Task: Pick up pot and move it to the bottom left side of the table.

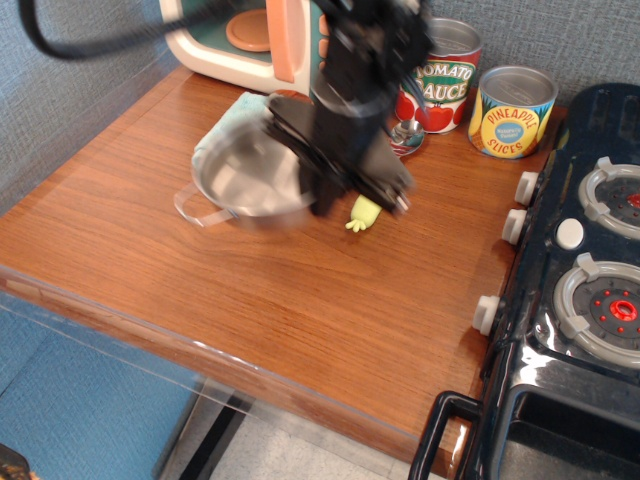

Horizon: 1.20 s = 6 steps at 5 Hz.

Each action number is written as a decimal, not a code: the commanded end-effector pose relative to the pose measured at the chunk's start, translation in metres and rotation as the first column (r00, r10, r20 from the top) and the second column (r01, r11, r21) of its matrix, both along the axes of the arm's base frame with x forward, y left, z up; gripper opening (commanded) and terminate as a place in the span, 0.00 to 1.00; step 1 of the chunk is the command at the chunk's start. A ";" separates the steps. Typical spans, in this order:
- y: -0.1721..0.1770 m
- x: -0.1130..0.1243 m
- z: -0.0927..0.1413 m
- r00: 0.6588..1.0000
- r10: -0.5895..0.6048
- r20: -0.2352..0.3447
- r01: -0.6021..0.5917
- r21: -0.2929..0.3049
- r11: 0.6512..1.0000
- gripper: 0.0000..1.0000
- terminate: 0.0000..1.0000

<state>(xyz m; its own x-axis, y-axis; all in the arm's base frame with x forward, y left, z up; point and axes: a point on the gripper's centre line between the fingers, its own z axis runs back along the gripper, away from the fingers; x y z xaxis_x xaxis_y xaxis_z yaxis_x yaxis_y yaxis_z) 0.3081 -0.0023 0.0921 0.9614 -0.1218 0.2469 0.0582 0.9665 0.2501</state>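
Observation:
The shiny steel pot (240, 180) hangs tilted above the brown wood table (300, 290), left of its middle, blurred by motion. One wire loop handle (200, 210) points to the front left. My black gripper (322, 185) is shut on the pot's right rim and holds it clear of the tabletop, over the teal cloth (232, 118).
A toy oven (255, 40) stands at the back left. A tomato sauce can (445, 85) and a pineapple can (513, 112) stand at the back. A spoon with a yellow-green handle lies under the gripper. A black toy stove (580, 260) fills the right side.

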 end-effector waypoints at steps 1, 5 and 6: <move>0.066 -0.002 0.002 0.969 0.246 0.004 -0.246 0.019 0.969 0.00 0.00; 0.110 -0.023 -0.043 0.846 0.509 -0.157 -0.520 -0.036 0.854 0.00 0.00; 0.114 -0.028 -0.054 0.839 0.515 -0.178 -0.533 -0.078 0.842 0.00 0.00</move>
